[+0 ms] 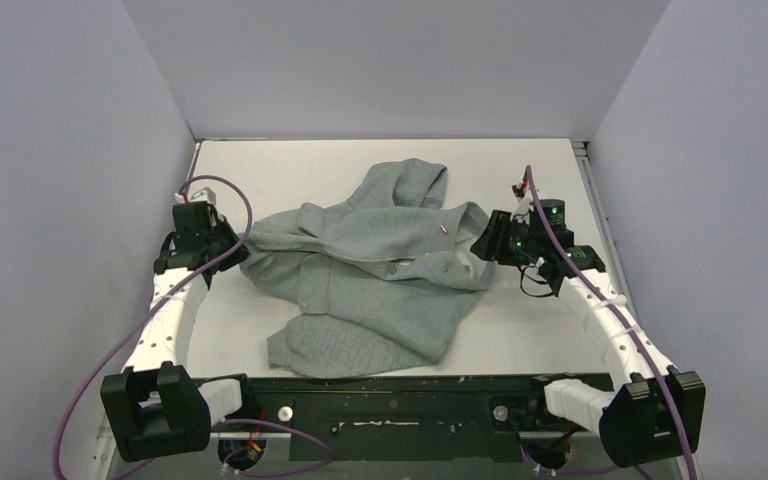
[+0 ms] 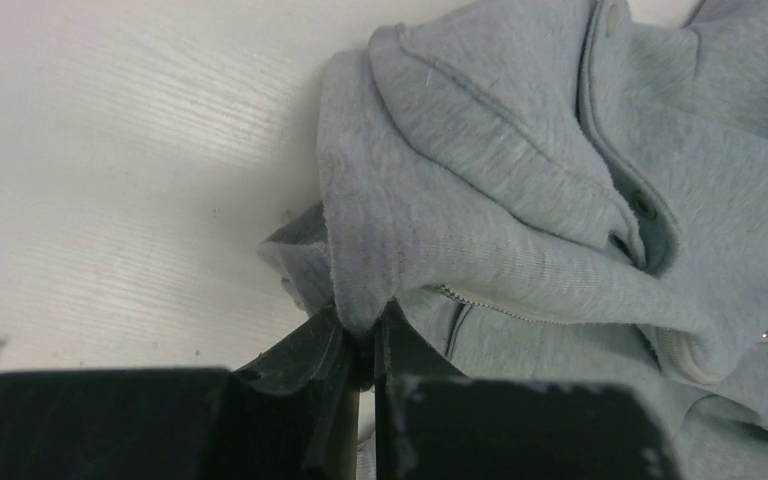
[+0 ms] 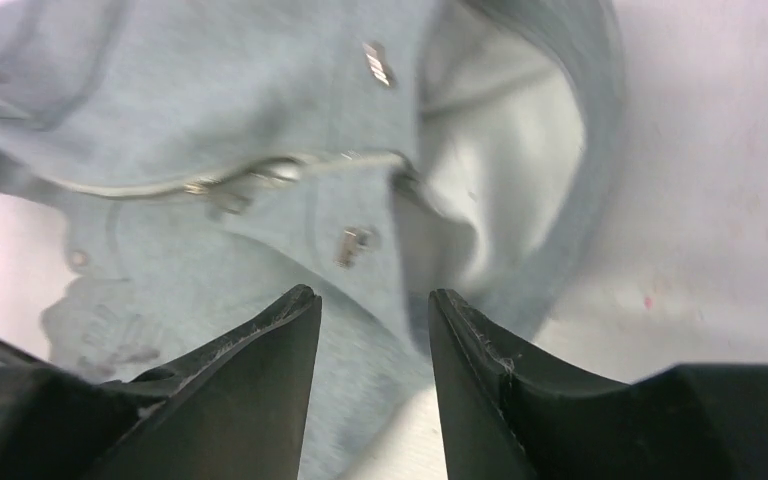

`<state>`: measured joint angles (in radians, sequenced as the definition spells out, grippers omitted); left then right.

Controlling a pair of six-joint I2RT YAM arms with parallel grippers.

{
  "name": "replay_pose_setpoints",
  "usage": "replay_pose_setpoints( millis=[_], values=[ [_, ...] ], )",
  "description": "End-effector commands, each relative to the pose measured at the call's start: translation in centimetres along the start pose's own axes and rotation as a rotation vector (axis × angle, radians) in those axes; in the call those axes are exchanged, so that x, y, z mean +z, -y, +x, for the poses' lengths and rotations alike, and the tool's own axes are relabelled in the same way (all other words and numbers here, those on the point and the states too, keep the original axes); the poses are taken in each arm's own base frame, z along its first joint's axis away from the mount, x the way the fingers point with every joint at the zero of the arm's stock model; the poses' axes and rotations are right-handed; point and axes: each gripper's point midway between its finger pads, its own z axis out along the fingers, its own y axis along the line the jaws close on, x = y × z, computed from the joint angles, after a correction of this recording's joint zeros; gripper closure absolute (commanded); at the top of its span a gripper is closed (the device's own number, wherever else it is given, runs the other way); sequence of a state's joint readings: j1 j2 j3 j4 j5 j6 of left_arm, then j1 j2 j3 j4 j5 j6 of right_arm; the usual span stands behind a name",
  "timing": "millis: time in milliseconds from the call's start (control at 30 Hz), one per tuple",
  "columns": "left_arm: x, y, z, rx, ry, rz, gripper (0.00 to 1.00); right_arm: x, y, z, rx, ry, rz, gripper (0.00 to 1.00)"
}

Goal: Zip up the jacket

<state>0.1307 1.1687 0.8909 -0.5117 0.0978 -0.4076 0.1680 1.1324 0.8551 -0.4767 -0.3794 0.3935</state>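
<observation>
- Well, my left hand is pressed shut on a fold at the edge of the jacket, pinching it just beside the zipper. I judge this anchors the cloth so the zipper can be drawn taut.
- My right hand is spread and holds nothing. It hovers over the jacket's right side near the zipper's metal parts, likely placed to find the pull.
- The jacket lies crumpled mid-tabletop between my two hands, its front seemingly not yet closed.
- The tabletop is white and faintly wood-grained; plain pale walls close it in on three sides.
</observation>
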Motion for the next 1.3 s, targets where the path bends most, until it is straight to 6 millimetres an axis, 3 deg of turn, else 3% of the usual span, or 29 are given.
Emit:
replay_pose_setpoints(
  millis=[0, 100, 200, 433, 733, 1100, 1267],
  values=[
    [0.1, -0.4, 0.5, -0.014, 0.036, 0.012, 1.0, -1.8, -6.1, -4.3, -0.082, 0.143, -0.18, 0.56],
    [0.3, -0.6, 1.4, -0.027, 0.02, 0.013, 1.0, -1.4, -9.8, -4.7, -0.108, 0.177, -0.271, 0.57],
    [0.5, -0.7, 1.9, -0.032, 0.011, 0.019, 1.0, 0.0, -12.7, -3.5, -0.145, 0.169, -0.349, 0.58],
    [0.5, -0.7, 1.7, -0.018, 0.007, 0.012, 1.0, 5.0, -15.0, -0.2, -0.323, 0.099, -0.428, 0.59],
    [0.3, -0.5, 1.0, -0.013, 0.015, 0.014, 1.0, 10.3, -14.7, 2.6, -0.408, -0.003, -0.484, 0.56],
    [0.2, -0.3, 0.7, -0.004, 0.013, 0.019, 1.0, 13.2, -13.2, 4.8, -0.586, -0.086, -0.528, 0.45],
    [0.1, -0.2, 0.5, 0.002, 0.014, 0.02, 1.0, 14.1, -13.2, 5.1, -0.622, -0.096, -0.571, 0.44]
  ],
)
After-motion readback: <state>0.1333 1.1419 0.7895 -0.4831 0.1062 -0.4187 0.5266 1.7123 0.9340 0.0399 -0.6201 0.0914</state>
